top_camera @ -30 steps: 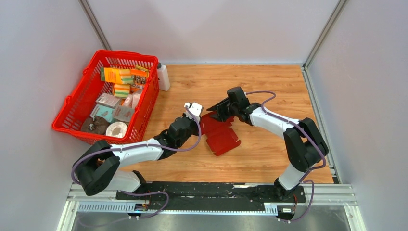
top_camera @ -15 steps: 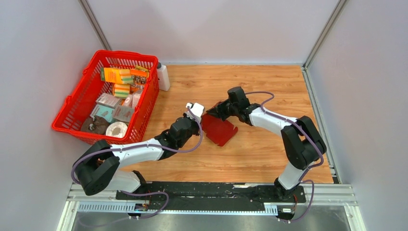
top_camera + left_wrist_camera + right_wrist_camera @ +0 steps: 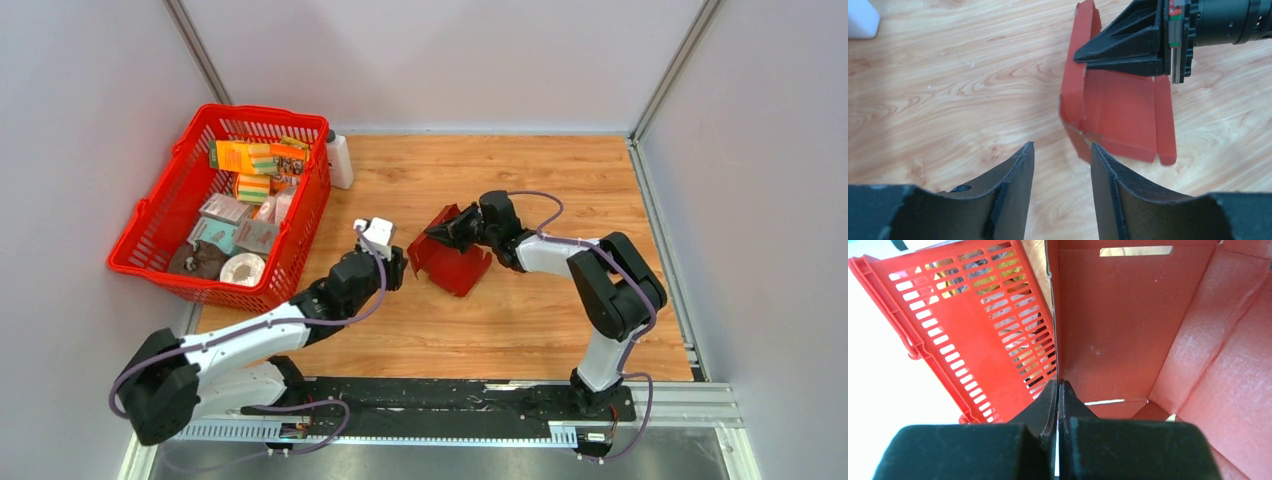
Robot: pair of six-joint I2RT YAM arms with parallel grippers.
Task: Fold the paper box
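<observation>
The paper box (image 3: 452,264) is a dark red, partly folded sheet lying on the wooden table, its side flaps standing up. My right gripper (image 3: 440,232) is shut on the upright left wall of the box (image 3: 1118,320), whose thin edge runs down between the closed fingertips (image 3: 1058,384). My left gripper (image 3: 394,268) sits just left of the box, apart from it. Its jaws (image 3: 1062,150) are open with only bare table between them. From the left wrist, the box (image 3: 1120,110) lies ahead to the right, with the right gripper (image 3: 1128,42) clamped on its top flap.
A red plastic mesh basket (image 3: 150,215) full of packages stands at the left, also seen behind the box wall as the basket (image 3: 973,325). A white bottle (image 3: 339,160) stands by the basket's far right corner, and the bottle (image 3: 860,17) shows top left.
My left gripper has opened, let go of the box and drawn back to the left. My right gripper has shut on the box wall, and the sheet has folded up into a smaller shape.
</observation>
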